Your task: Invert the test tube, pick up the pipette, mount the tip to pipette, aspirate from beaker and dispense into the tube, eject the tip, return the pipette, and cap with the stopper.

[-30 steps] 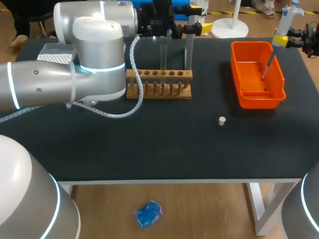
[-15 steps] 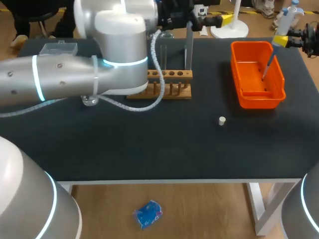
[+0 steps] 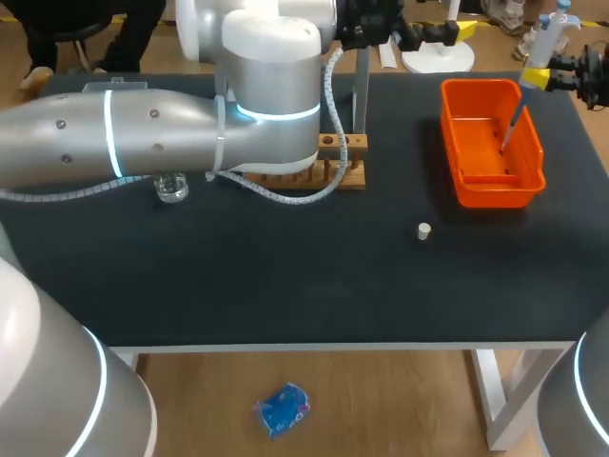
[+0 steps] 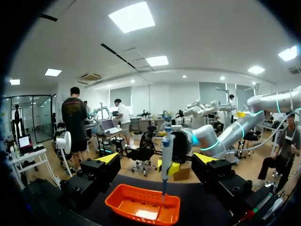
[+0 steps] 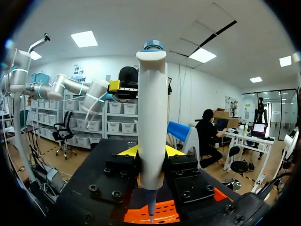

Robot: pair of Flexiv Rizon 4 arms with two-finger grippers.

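Standing upright in the middle of the wooden rack [image 3: 344,164], near the far edge of the table [image 3: 285,276], the test tube [image 3: 362,90] has nothing touching it. My view of the tube and the rack is blocked by the left arm [image 3: 143,129], which comes across from the left side and covers most of it. The left gripper [image 4: 156,159] sits beyond the far edge, to the right of the tube, with its fingers spread wide and nothing between them.

Over at the far right corner the right gripper [image 5: 151,151] is clenched on the pipette [image 3: 547,43], both yellow-tipped fingers pressing its white body from either side. The pipette hangs upright, button end up, and its thin lower end points down into the orange bin [image 3: 481,190], which lies along the right side of the table. Whether that end touches the bin's floor I cannot tell.

The small white stopper [image 3: 424,230] rests on the bare dark tabletop, in front of the bin's near left corner and well apart from the rack. The beaker [image 3: 172,187], clear glass, stands left of the rack, just under the left arm's forearm. A clear box [image 3: 109,88] shows near the far left corner, mostly hidden behind that arm.
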